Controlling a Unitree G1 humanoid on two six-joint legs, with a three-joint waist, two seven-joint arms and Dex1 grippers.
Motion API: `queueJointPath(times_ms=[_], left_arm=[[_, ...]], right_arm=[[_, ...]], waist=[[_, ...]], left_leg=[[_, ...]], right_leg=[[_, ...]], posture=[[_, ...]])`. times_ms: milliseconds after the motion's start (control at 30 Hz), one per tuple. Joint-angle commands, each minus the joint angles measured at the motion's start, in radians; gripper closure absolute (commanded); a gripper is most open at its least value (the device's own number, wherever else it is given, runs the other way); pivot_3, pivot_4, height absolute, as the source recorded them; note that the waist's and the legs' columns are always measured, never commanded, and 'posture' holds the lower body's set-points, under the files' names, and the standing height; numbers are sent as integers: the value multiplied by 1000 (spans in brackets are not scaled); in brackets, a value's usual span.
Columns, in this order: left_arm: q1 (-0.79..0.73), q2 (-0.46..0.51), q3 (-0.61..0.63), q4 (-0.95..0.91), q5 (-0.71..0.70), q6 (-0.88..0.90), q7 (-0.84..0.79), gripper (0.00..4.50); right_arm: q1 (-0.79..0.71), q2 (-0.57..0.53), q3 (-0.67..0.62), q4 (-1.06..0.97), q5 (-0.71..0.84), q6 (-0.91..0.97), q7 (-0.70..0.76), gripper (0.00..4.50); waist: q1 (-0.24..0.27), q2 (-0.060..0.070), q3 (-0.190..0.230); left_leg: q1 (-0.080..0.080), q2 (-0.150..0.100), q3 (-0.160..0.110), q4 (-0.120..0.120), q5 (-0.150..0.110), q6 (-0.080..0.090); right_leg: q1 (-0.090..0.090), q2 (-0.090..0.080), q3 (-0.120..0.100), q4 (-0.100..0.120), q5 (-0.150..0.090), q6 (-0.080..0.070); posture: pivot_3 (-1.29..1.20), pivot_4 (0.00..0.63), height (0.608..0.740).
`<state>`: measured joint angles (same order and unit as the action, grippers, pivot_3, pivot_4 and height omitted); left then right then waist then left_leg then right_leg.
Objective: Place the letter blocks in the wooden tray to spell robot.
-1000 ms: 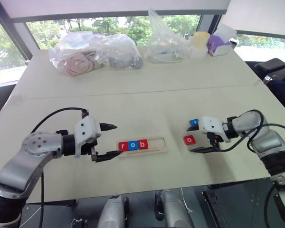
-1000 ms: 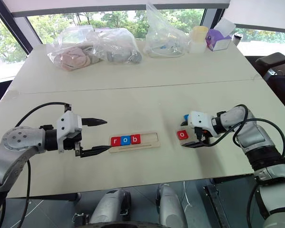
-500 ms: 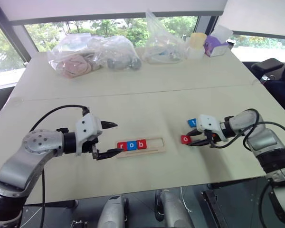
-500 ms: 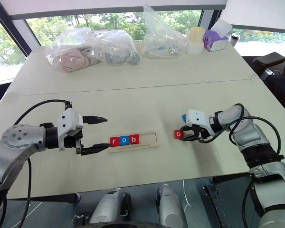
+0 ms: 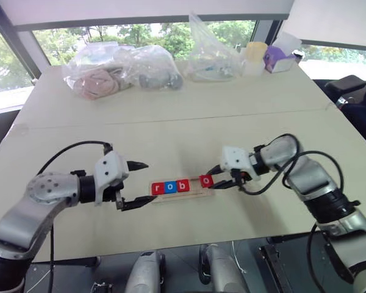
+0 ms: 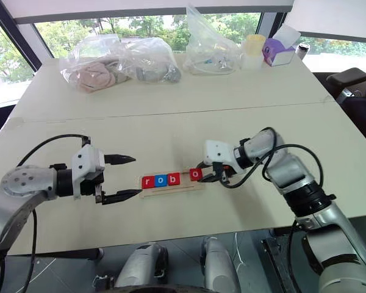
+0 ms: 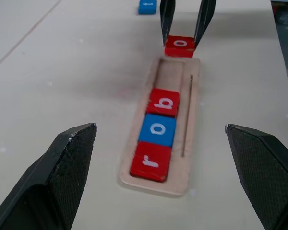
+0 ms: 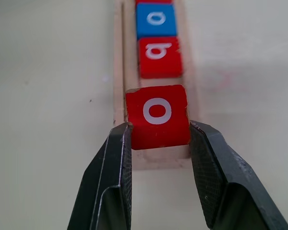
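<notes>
The wooden tray lies on the table in front of me. Its left part holds three letter blocks: red r, blue o and red b. My right gripper is shut on a red o block and holds it over the tray's right end, with a gap between it and the b. In the right wrist view both fingers clamp that block's sides. A blue block lies on the table beyond the right gripper. My left gripper stands open just left of the tray, holding nothing.
Clear plastic bags with bundled items sit along the table's far edge, beside a yellow cup and a purple box. The table's front edge runs just below the tray.
My right gripper closed on the red o block and carried it left from the table's right side to the tray's right end. The left arm has stayed in place.
</notes>
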<state>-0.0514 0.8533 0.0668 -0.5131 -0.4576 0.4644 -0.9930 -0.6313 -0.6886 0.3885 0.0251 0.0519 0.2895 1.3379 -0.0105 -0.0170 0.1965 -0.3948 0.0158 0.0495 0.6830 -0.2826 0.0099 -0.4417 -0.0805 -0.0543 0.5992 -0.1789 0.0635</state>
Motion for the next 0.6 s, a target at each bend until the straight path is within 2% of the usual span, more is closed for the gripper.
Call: queueJointPath(times_ms=[33, 600], left_arm=[[41, 12, 47, -15, 7, -54, -12, 0], [40, 7, 50, -24, 1, -50, 0, 0]], right_arm=[[-29, 35, 21, 16, -30, -17, -27, 3380], [-40, 76, 33, 43, -63, -38, -40, 3380]], waist=[[0, 0, 0], [0, 0, 0]], left_leg=[[0, 0, 0, 0, 0, 0], [0, 0, 0, 0, 0, 0]], right_leg=[[0, 0, 0, 0, 0, 0], [0, 0, 0, 0, 0, 0]], posture=[[0, 150, 740], [0, 150, 740]])
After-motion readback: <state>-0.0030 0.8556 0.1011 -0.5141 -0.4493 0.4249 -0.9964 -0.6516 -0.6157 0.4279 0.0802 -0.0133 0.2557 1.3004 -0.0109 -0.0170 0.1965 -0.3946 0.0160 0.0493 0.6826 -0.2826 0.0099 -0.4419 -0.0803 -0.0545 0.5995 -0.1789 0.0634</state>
